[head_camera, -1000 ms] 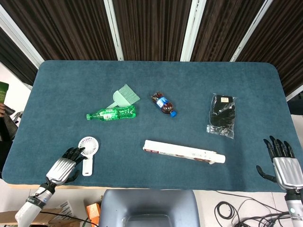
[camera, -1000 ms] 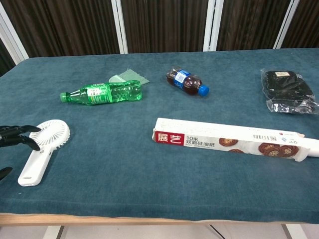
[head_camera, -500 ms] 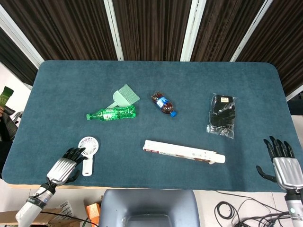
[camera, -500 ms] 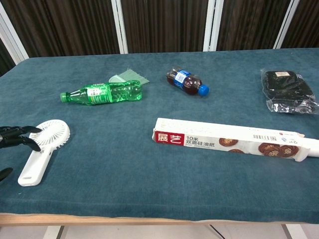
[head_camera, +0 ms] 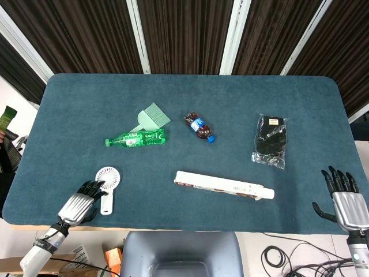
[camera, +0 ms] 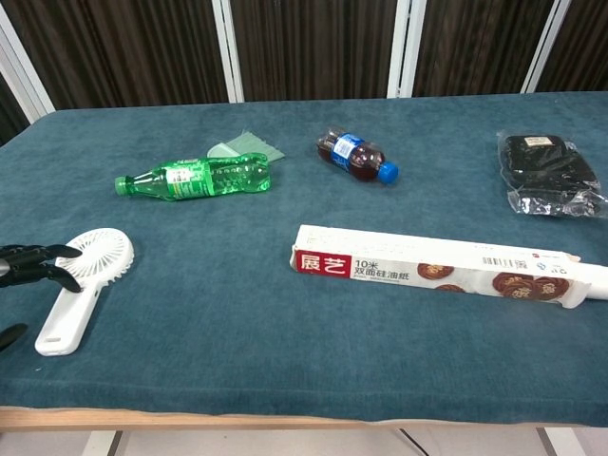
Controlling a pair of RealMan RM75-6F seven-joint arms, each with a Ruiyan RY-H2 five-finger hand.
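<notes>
Left hand [head_camera: 82, 203], fingers apart and holding nothing, is resting beside the white plastic handheld fan [head_camera: 106, 183].

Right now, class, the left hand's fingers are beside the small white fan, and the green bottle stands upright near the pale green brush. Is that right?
Not quite: the green bottle lies on its side, as the chest view shows. The left hand is beside the white fan, and the brush is next to the bottle.

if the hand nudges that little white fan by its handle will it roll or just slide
Probably slide or pivot: the white handheld fan lies flat on the teal cloth. It looks like light plastic, so the left hand beside it could easily spin it. The cloth may drag.
</notes>
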